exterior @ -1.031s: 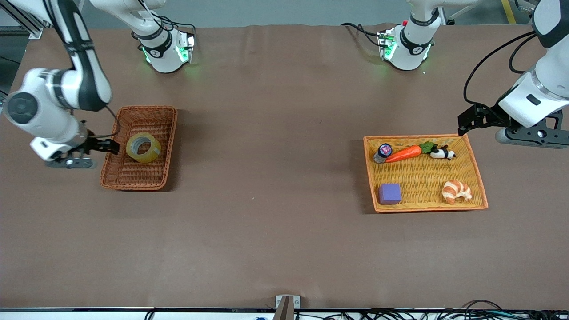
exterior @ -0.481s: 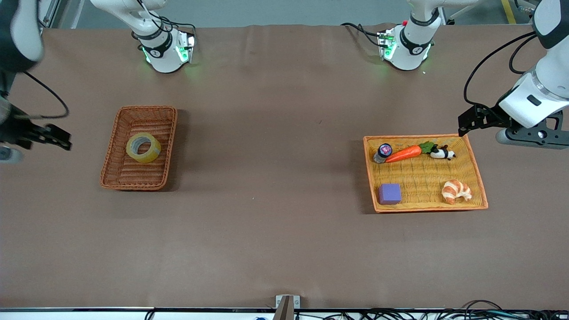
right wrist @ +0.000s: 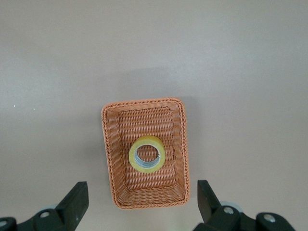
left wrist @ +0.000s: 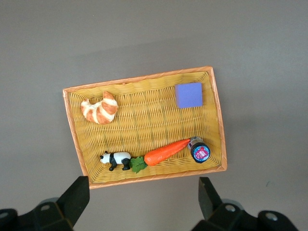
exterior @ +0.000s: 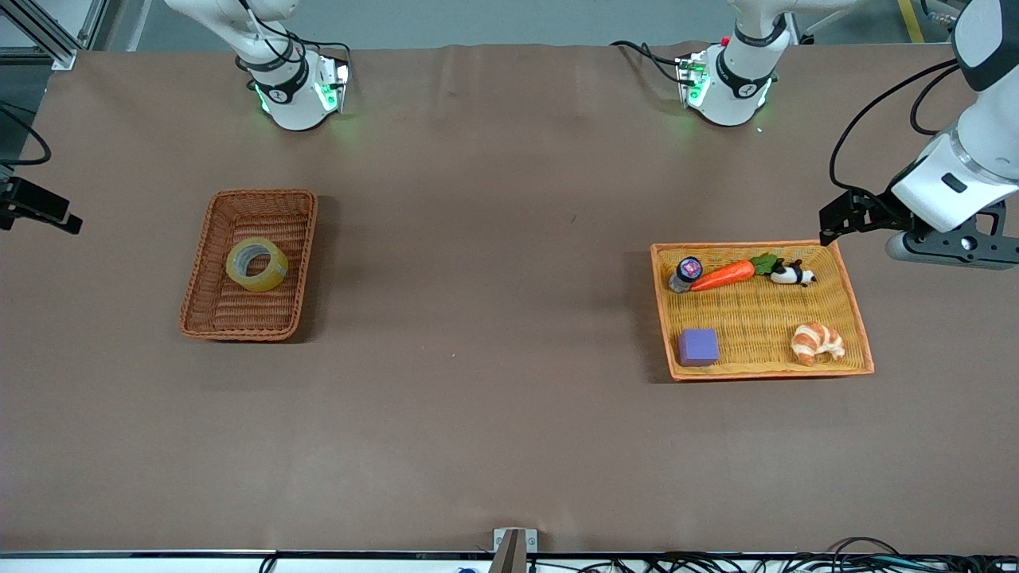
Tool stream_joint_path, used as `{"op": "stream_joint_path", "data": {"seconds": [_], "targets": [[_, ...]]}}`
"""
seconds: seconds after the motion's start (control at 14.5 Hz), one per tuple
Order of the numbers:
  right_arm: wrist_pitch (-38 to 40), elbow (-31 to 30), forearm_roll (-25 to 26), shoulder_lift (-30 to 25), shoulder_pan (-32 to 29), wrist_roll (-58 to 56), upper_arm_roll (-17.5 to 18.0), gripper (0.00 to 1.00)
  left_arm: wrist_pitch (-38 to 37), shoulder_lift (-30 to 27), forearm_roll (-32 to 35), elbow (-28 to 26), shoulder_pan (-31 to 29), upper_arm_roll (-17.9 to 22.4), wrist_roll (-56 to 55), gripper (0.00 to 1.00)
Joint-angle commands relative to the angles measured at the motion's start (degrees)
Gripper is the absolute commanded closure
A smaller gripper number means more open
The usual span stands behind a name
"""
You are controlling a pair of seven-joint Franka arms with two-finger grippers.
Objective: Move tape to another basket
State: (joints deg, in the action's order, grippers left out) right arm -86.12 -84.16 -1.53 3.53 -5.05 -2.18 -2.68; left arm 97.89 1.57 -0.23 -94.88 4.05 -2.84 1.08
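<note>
The tape [exterior: 256,264], a yellowish ring with a grey core, lies flat in the reddish-brown basket [exterior: 231,322] toward the right arm's end of the table. It also shows in the right wrist view [right wrist: 147,154], inside the basket [right wrist: 144,200]. My right gripper [right wrist: 142,195] is open and empty, high above the table beside the basket; in the front view only a black part of its hand [exterior: 36,208] shows at the edge. My left gripper [left wrist: 144,192] is open and empty, over the table beside the orange-yellow tray [exterior: 764,370].
The tray holds a croissant [exterior: 817,342], a purple block [exterior: 698,347], a carrot [exterior: 724,274], a toy panda [exterior: 792,274] and a small jar [exterior: 685,272]. Brown table surface lies between basket and tray. The arm bases stand at the table's edge farthest from the front camera.
My right gripper has pulled away from the basket toward the right arm's end of the table, nearly out of the front view. The tape stays in the basket. The left arm has barely moved.
</note>
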Motion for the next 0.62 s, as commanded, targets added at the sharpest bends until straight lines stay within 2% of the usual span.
{"op": "stream_joint_path", "data": {"seconds": [0.0,0.41,0.55], "targets": [[0.51,-1.88,2.5,-1.77,1.36,5.84,1.1,0.0,-0.16,0.54,-0.04,1.27,-0.71,-0.67,-0.12,0.0],[-1.07,-3.2,2.41,-2.3,1.45,5.43,1.19,0.0,0.02,0.62,-0.12,1.27,-0.71,-0.67,-0.12,0.0],[-2.21,-3.73,2.41,-2.3,1.36,1.41,1.02,0.0,0.02,0.62,-0.12,1.27,-0.71,-0.67,-0.03,0.0]]}}
